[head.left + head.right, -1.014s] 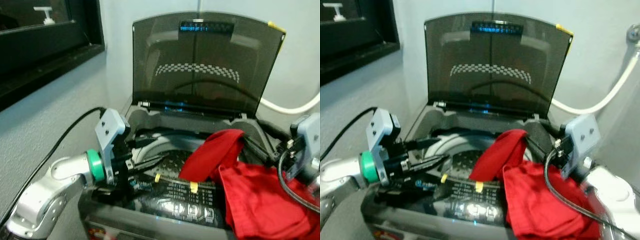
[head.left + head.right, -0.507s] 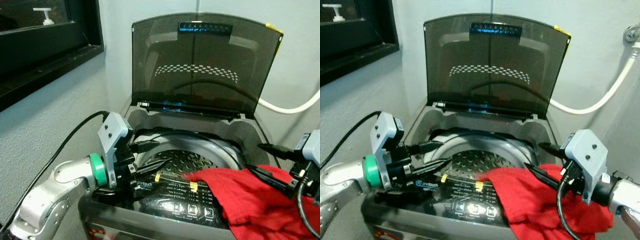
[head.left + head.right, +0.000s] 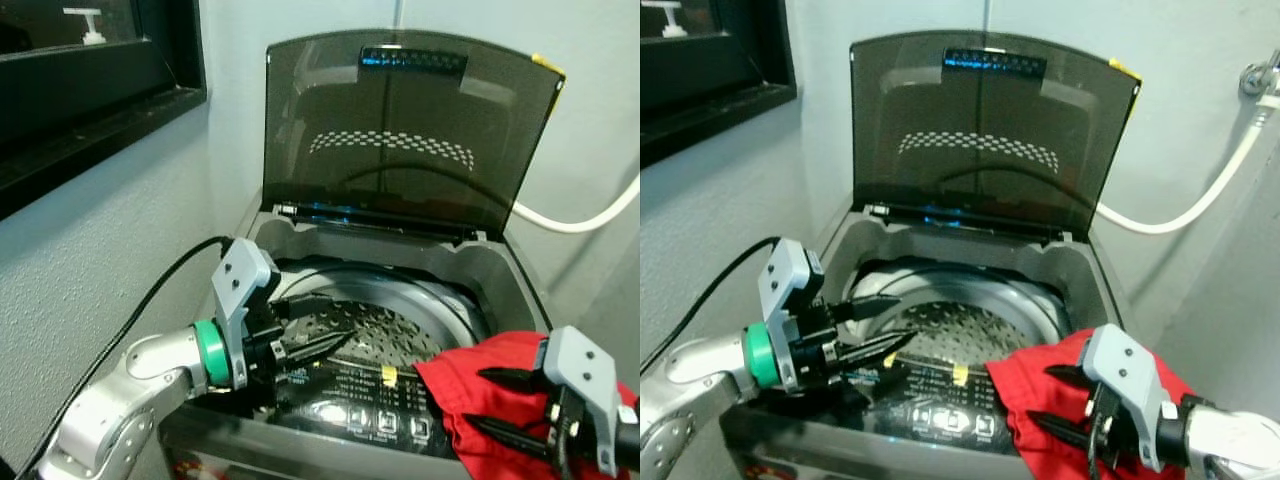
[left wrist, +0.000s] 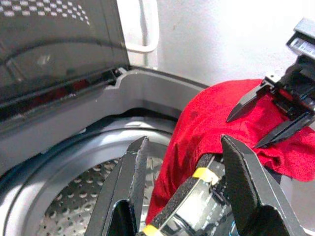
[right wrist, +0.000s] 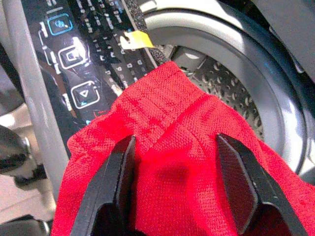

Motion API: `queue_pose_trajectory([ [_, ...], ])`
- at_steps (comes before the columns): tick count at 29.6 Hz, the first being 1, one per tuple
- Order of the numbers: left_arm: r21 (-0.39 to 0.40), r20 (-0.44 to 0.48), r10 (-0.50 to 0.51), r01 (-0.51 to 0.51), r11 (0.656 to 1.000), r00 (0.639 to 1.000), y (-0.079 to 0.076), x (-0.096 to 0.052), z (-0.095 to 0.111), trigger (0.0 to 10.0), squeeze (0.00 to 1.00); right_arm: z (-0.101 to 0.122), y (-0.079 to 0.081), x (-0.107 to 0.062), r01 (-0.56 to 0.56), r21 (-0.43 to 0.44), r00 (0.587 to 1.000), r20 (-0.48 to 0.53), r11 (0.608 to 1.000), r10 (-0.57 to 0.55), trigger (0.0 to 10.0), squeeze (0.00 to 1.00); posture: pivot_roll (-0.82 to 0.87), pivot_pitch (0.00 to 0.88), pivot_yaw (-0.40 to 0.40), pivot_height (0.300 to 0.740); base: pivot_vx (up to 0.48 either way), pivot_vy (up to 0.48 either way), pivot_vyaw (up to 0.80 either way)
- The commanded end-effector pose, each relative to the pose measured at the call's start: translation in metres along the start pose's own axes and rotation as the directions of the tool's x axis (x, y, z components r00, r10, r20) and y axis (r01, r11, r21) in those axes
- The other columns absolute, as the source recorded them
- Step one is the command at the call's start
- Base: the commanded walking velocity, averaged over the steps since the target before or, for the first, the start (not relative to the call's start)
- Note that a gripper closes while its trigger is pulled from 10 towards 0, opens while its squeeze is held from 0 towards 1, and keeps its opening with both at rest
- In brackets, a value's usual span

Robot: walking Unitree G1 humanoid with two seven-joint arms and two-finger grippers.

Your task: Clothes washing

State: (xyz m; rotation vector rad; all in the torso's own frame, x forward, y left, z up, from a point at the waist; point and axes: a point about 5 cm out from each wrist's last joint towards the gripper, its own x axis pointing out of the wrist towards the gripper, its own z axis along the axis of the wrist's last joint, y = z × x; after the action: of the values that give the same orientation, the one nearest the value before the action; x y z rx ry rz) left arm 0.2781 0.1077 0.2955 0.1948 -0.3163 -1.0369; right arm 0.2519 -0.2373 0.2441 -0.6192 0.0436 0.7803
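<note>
The red garment (image 3: 480, 395), soft and limp at lower right, wants a bunched fold; right tool (image 3: 500, 402) and left tool (image 3: 315, 325) both spread.

Control panel (image 5: 74, 54) shows icons — no text is legible.

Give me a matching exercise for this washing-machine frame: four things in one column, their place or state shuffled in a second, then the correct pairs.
Things:
1. washer lid
2. red garment
3. left gripper
4. white hose

Places or states:
A. draped over the machine's front right edge, partly on the control panel
B. raised upright, standing open at the back
C. runs along the wall to the right of the machine
D. fingers apart, over the drum at its front left rim

Pairs: 1-B, 2-A, 3-D, 4-C
</note>
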Motion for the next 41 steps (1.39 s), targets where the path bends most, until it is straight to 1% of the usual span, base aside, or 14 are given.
queue_pose_trajectory([
  [1,-0.003,0.002,-0.014,0.014,1.0,1.0,-0.005,0.0,0.0,10.0,0.0,-0.022,0.004,0.004,0.014,0.054,0.995,-0.095,0.998,-0.009,3.5,0.0,0.05,0.135,0.004,0.74,0.0,0.0,0.0],
  [2,-0.004,0.002,-0.012,0.012,1.0,1.0,-0.005,-0.001,0.0,10.0,0.0,-0.025,0.004,0.008,0.033,0.064,0.995,-0.097,0.997,-0.027,3.5,0.0,0.05,0.135,0.005,0.74,0.0,0.0,0.0],
  [3,-0.006,0.001,-0.007,0.007,1.0,1.0,-0.005,-0.001,0.0,10.0,0.0,-0.026,0.001,0.012,0.073,0.089,0.995,-0.081,0.993,-0.065,0.0,0.0,0.05,0.137,0.004,0.74,0.0,0.0,0.0],
  [14,0.005,-0.012,0.028,-0.028,1.0,1.0,-0.001,-0.002,-0.001,10.0,0.0,-0.014,-0.012,0.032,0.195,0.346,0.963,0.109,0.918,-0.246,0.0,0.0,0.05,0.135,0.003,0.74,0.0,0.0,0.0],
  [19,0.002,-0.008,0.035,-0.035,0.999,0.999,-0.001,0.0,-0.002,10.0,0.0,0.017,-0.03,0.038,0.264,0.426,0.855,0.313,0.866,-0.414,0.0,0.0,0.05,0.135,0.007,0.74,0.0,0.0,0.0],
  [22,-0.003,0.002,0.038,-0.038,0.999,0.999,-0.001,0.002,-0.002,10.0,0.0,0.071,-0.054,0.042,0.271,0.482,0.666,0.531,0.833,-0.524,0.0,0.0,0.04,0.135,0.017,0.74,0.0,0.0,0.0],
  [23,-0.003,0.002,0.038,-0.038,0.999,0.999,-0.001,0.002,-0.002,10.0,0.0,0.071,-0.054,0.042,0.271,0.482,0.666,0.531,0.833,-0.524,0.0,0.0,0.04,0.135,0.017,0.74,0.0,0.0,0.0],
  [24,-0.005,0.008,0.037,-0.037,0.999,0.999,-0.001,0.004,-0.002,10.0,0.0,0.096,-0.061,0.042,0.253,0.485,0.592,0.607,0.837,-0.53,0.0,0.0,0.04,0.136,0.02,0.74,0.0,0.0,0.0],
  [26,-0.005,0.008,0.037,-0.037,0.999,0.999,-0.001,0.004,-0.002,10.0,0.0,0.096,-0.061,0.042,0.253,0.485,0.592,0.607,0.837,-0.53,0.0,0.0,0.04,0.136,0.02,0.74,0.0,0.0,0.0],
  [28,-0.004,0.026,0.032,-0.032,0.999,0.999,-0.001,0.005,0.002,10.0,0.0,0.144,-0.069,0.043,0.207,0.461,0.464,0.731,0.863,-0.501,0.0,0.0,0.04,0.135,0.023,0.74,0.0,0.0,0.0],
  [31,0.01,0.073,0.027,-0.028,1.0,0.997,0.0,0.003,0.014,10.0,0.0,0.186,-0.07,0.048,0.153,0.412,0.382,0.814,0.898,-0.438,0.0,0.0,0.04,0.135,0.026,0.74,0.0,0.0,0.0],
  [35,0.027,0.126,0.026,-0.03,0.999,0.992,0.004,-0.001,0.028,10.0,0.0,0.208,-0.069,0.061,0.115,0.398,0.363,0.836,0.91,-0.411,0.0,0.0,0.03,0.136,0.029,0.74,0.0,0.0,0.0],
  [37,0.034,0.24,0.022,-0.031,0.999,0.971,0.011,-0.011,0.053,10.0,0.0,0.235,-0.065,0.089,0.057,0.409,0.356,0.844,0.911,-0.401,0.0,0.0,0.02,0.132,0.015,0.74,0.0,0.0,0.0],
  [41,0.051,0.288,0.035,-0.052,0.997,0.957,0.013,-0.016,0.065,10.0,0.0,0.251,-0.06,0.112,0.021,0.43,0.365,0.837,0.903,-0.407,0.0,0.0,0.05,0.119,-0.017,0.74,0.0,0.0,0.0],
])
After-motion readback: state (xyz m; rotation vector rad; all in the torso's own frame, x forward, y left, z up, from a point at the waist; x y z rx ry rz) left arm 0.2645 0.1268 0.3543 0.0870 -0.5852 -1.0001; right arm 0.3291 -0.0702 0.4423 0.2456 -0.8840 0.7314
